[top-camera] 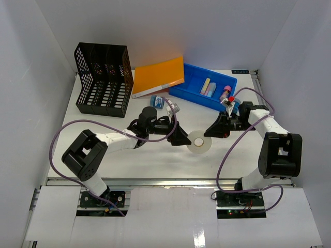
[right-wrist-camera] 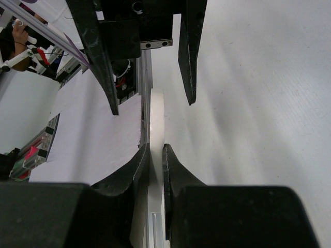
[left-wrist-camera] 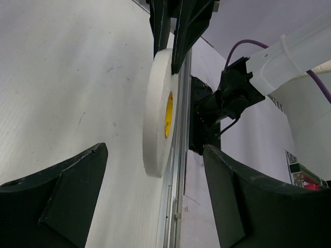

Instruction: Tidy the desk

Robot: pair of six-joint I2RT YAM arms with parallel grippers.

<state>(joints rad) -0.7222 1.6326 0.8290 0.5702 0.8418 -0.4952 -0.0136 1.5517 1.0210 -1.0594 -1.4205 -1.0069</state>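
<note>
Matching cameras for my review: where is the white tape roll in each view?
Top external: tape roll just right of centre, at the tip of the right pincer.
Left wrist: edge-on at centre, yellow core showing.
Right wrist: thin white edge at centre, pinched between the fingers.
Shared landmark: the right pincer, gripping the roll's rim in all three.

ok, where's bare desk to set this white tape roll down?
Bare: white desk strip along the aluminium rail; also the patch between black mesh file rack and left arm. Crowded: far edge, with orange folder, blue plastic tray, small loose items.
</note>
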